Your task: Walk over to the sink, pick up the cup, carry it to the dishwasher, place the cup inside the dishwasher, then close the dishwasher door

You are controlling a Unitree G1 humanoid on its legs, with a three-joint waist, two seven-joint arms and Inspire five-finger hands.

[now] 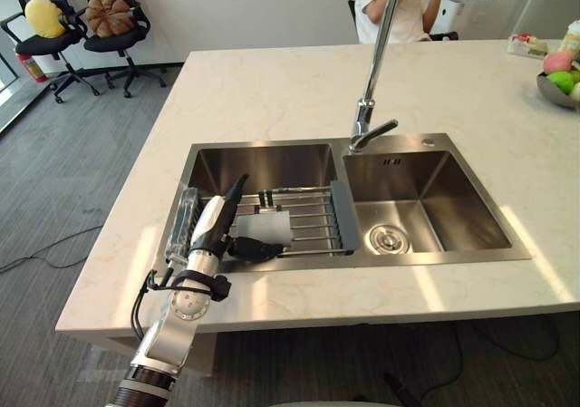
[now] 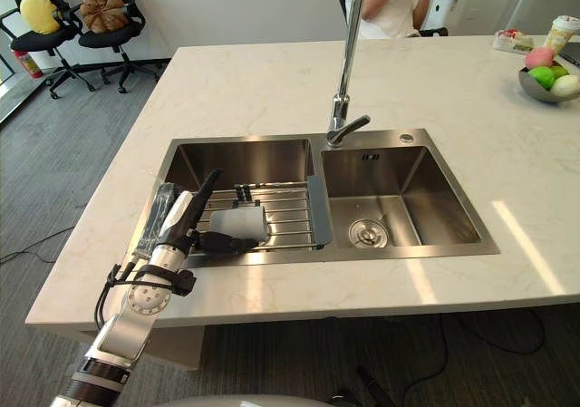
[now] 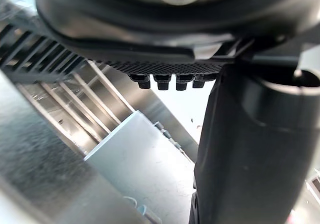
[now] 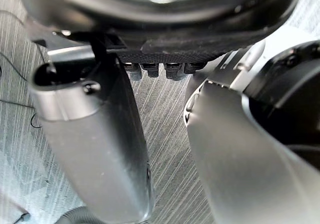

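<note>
"Steel, that sink point(image 1: 426, 141)?"

"Steel, two basins, sunk into a pale stone counter point(image 1: 272, 90) close to its near edge. A tall tap point(image 1: 367, 108) rises from the sink's far rim, between the basins."

"Where is the cup?"

"The cup point(image 1: 265, 230) is pale and lies on its side on a wire rack point(image 1: 313, 212). That rack spans the near half of the left basin, and the cup is near its middle."

"And the left hand?"

"The left hand point(image 1: 210, 230) is over the sink's near left corner. Its fingers point(image 1: 231, 198) are stretched straight toward the counter's far edge, just left of the cup. Its thumb point(image 1: 254, 249) runs out along the cup's near side. The hand is spread, not closed round the cup. Whether the thumb touches the cup, I cannot tell."

"The right hand?"

"The right hand point(image 4: 100, 159) shows in its own wrist view, above grey floor, with its fingers relaxed."

"Anything else on the counter?"

"A bowl of fruit point(image 1: 555, 85) sits by the right edge, toward the far corner. The right basin has a round drain point(image 1: 388, 237) in its bottom. A person point(image 1: 390, 8) is just past the far edge. Two office chairs point(image 1: 113, 43) stand beyond the far left corner, one of them bearing a yellow cushion point(image 1: 43, 15)."
</note>
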